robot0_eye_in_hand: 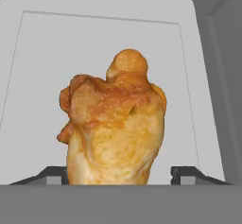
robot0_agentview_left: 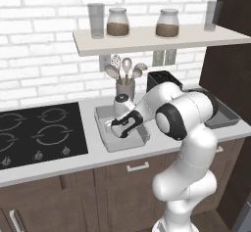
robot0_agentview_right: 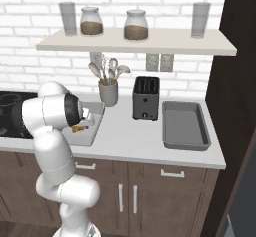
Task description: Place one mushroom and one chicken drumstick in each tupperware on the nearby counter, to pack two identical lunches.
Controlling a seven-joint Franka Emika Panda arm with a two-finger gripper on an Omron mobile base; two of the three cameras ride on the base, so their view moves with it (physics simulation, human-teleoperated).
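Right now my pincer (robot0_eye_in_hand: 121, 178) hangs low over the near tupperware (robot0_agentview_left: 104, 116), the grey tray on the counter (robot0_agentview_right: 130, 136) between the cooktop (robot0_agentview_left: 34, 133) and the toaster (robot0_agentview_right: 145, 98). From the hand view, my two fingertips (robot0_eye_in_hand: 52, 175) stand apart on either side of a chicken drumstick (robot0_eye_in_hand: 116, 133). There is a clear gap only on the right side, so the jaws look parted and not pinching. I cannot tell for sure whether the meat already rests on the tray floor, though it seems to sit inside the rim. From the right base view a bit of orange (robot0_agentview_right: 77, 128) shows in that tray below my wrist.

The second tupperware (robot0_agentview_right: 185, 126) sits well apart, on the far side of the toaster, and looks bare.

As for handling, I judge the drumstick light, firm but lumpy, and probably a little slick on its skin. The plump end is the best place to take hold, across its broad middle, since the thin bone would likely slip or pivot between my tips. It looks sturdy, not fragile.
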